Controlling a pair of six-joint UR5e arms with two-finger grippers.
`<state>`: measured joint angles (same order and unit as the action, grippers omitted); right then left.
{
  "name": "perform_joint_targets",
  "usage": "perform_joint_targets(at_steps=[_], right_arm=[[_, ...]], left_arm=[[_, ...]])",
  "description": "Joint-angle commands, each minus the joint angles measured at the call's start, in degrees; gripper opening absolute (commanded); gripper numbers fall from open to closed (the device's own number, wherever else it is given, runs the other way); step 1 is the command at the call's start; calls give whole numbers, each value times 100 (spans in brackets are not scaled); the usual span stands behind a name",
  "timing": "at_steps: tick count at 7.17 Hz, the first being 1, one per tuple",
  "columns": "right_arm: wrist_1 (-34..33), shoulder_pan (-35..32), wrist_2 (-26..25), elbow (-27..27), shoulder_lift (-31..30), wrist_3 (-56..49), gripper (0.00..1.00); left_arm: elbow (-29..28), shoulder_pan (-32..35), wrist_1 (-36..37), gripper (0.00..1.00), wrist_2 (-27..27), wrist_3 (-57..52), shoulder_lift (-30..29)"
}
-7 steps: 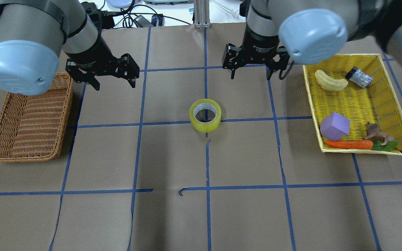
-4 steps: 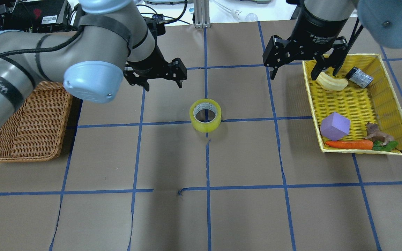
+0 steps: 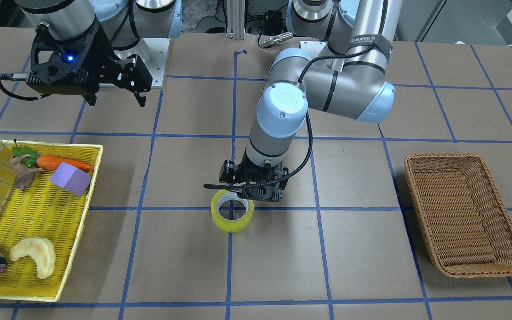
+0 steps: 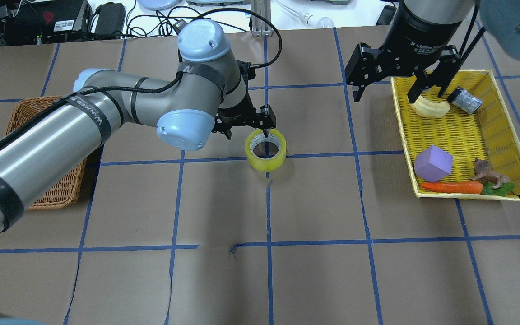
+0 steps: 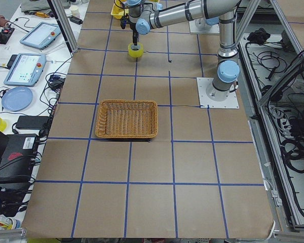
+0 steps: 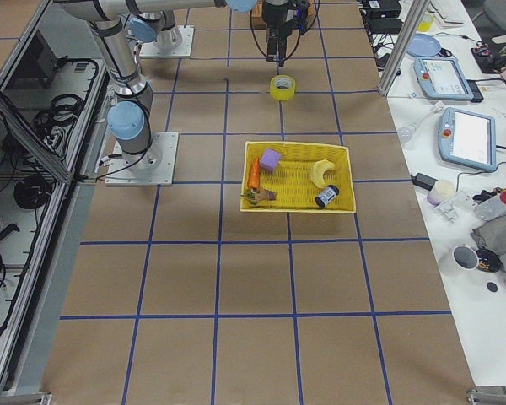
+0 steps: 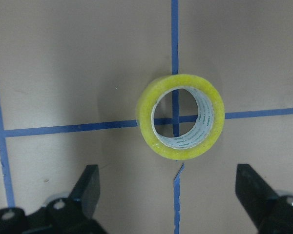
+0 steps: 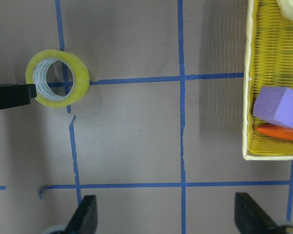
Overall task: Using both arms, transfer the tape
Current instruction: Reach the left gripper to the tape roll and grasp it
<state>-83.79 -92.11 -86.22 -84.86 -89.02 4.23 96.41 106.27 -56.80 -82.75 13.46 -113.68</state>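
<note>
The yellow tape [image 4: 266, 163] lies flat on the brown paper at the table's centre, hole up. It also shows in the front view [image 3: 234, 226], the left wrist view [image 7: 146, 117] and the right wrist view [image 8: 80, 73]. My left gripper [image 4: 247, 132] is open and near the tape, but still well above it. In the left wrist view the left gripper [image 7: 168, 195] has the tape ahead of its spread fingers, not between them. My right gripper [image 4: 386, 92] is open and empty, raised by the yellow tray's corner.
A wicker basket [image 4: 39, 180] stands on my left side. A yellow mesh tray [image 4: 467, 135] on my right holds a purple block [image 4: 433, 163], a carrot [image 4: 450, 187], a pale curved piece [image 4: 429, 109], a grey cylinder [image 4: 464, 100] and a toy animal.
My left arm has swung from beside the basket to the centre and come down partway to the tape. My right gripper has moved toward the tray. Both stay open.
</note>
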Motion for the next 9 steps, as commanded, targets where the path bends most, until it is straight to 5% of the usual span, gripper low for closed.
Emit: perform_joint_targets(at_steps=[1,4,5,6,9], right_arm=[[-14,-17,52,-31,-11,8,100],[-50,-17,53,-40,-11,8,100],[-67,-17,61,-40,-11,8,100],[-67,-8,70,-40,-11,-1,100],[-67,0,-34,4,33,8,100]], left_arm=[[281,7,800,100,-274,-28,-531],[229,7,1056,100,-285,-19,-769],[229,7,1109,62,-277,-45,-753],[229,-1,1032,1,-303,-45,-700],[203,-202,750,0,-312,-385,-516]])
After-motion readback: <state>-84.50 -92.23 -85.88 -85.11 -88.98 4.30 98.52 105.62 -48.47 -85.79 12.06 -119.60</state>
